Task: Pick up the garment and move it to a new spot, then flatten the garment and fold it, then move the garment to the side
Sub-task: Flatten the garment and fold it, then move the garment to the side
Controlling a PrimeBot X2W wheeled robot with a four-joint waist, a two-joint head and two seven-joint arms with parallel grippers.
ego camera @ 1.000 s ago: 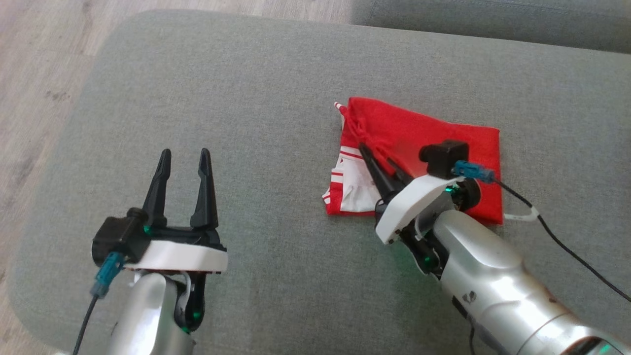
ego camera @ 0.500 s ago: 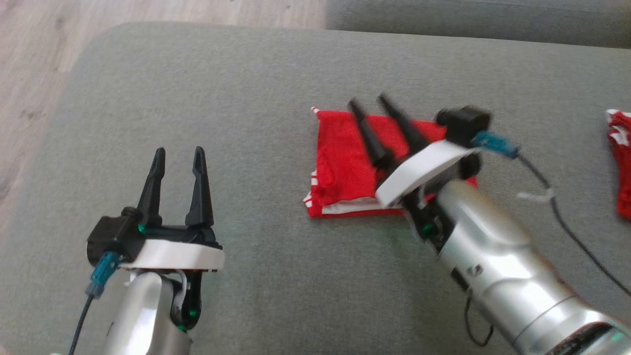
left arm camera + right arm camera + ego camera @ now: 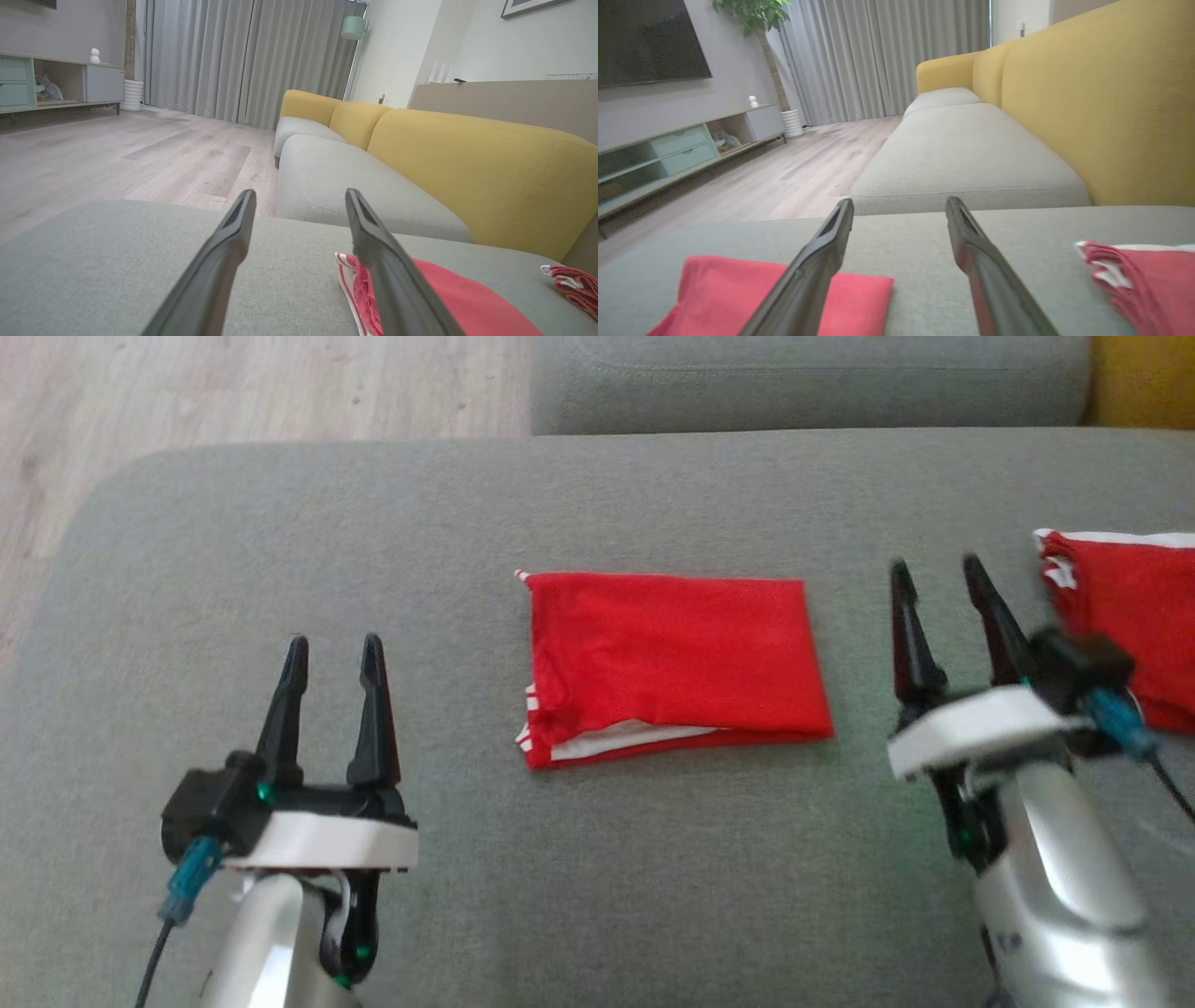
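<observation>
Black-fingered left tool (image 3: 334,642), nearest, low on the left: jaws wide apart, nothing in them. A little further out, the right tool (image 3: 936,565): also spread and empty. Both hang over the grey seat (image 3: 373,523); neither touches cloth.

Next out, the garment (image 3: 672,658): red with white striped trim, folded into a flat rectangle on the seat. It lies between the two tools, right of and beyond the left tool, left of the right tool, apart from both. The open edges of the fold face the tools, with white layers showing at the near left corner. The far edge looks closed.

Handling, as judged:
- Light, thin and limp, not fragile.
- Lifted by one layer it would likely sag and come unfolded.
- Dragged across the seat fabric it may rumple.
- Best hold: pinch through all layers at the near edge, one tool per corner, or at the short edge nearest the right tool.

Just right of the right tool: a second red cloth (image 3: 1120,616), folded. Furthest: another grey cushion (image 3: 803,383).
</observation>
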